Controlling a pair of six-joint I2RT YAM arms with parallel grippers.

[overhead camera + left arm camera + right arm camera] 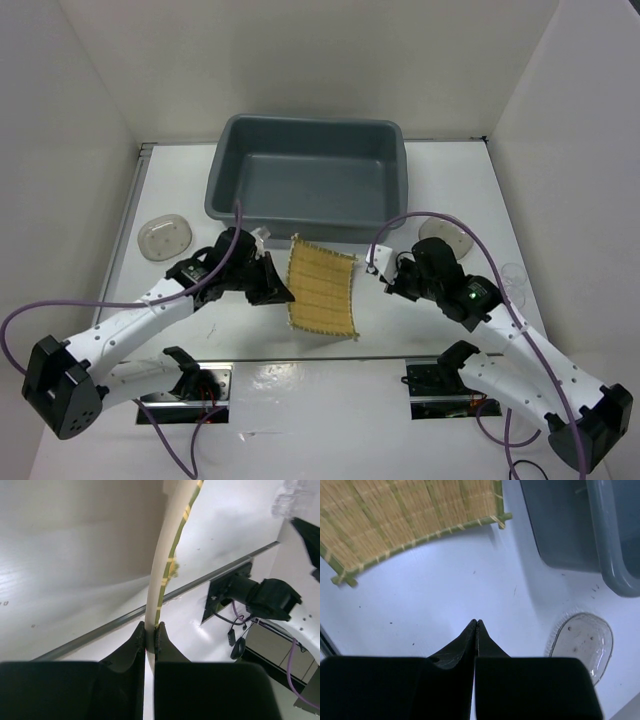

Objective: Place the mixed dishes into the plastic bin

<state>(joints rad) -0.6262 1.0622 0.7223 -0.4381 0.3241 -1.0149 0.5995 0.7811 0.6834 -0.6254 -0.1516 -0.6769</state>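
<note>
Mat (321,288) tan-yellow, ribbed weave, greenish ties — bin (310,185) dark grey — table (455,190) white.

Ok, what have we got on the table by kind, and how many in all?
Woven mat: 1
Clear round dishes: 2, one left, one right
Small clear cup: 1
Grey bin: 1
Total: 5

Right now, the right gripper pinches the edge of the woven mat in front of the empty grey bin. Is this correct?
No. The left gripper pinches the edge of the woven mat, as the left wrist view shows; the right gripper is shut on nothing, apart from the mat. The mat is indeed in front of the empty grey bin.
</note>
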